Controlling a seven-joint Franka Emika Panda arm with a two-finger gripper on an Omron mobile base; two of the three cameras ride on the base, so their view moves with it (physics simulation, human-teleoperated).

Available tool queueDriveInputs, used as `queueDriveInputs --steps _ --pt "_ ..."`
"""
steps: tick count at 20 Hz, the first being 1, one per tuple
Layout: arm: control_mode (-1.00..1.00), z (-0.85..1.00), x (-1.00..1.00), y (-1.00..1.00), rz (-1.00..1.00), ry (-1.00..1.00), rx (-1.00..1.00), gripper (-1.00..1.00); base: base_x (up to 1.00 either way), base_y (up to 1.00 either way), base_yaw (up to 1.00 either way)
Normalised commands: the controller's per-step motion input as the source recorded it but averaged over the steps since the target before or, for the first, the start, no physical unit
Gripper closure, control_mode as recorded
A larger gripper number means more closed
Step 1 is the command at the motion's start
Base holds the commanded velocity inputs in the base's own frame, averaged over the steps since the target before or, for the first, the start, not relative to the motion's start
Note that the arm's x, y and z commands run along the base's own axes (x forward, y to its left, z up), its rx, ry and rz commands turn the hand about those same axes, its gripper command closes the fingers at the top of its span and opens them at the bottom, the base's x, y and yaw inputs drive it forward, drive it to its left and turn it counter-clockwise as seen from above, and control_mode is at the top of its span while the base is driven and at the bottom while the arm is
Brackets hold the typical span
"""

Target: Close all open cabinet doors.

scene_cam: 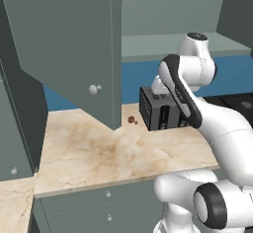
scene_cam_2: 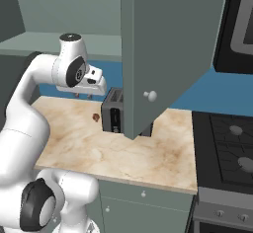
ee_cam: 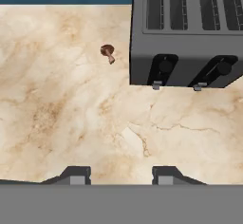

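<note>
**Door open, approach yet to begin**

Our pincer (ee_cam: 121, 174) hangs released and empty over the bench (scene_cam: 99, 153), facing down beside the toaster (ee_cam: 190, 33). The open door (scene_cam_2: 168, 54) stands above and to its right. Next we judge we must rise and push it shut.

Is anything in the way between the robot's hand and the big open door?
Nothing visible blocks it. The gripper hangs above the counter, left of the open cabinet door. The toaster sits lower down on the counter, near the door's bottom edge, so the path across at gripper height looks free.
</note>
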Motion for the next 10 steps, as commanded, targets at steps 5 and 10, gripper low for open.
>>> queueDriveInputs --steps 5,10 --pt "-1.0 0.0 -0.18 0.0 0.02 -0.1 0.0 -1.0 0.0 0.0 0.0" --pt "-1.0 0.0 -0.47 0.0 0.02 -0.27 0.0 -1.0 0.0 0.0 0.0"
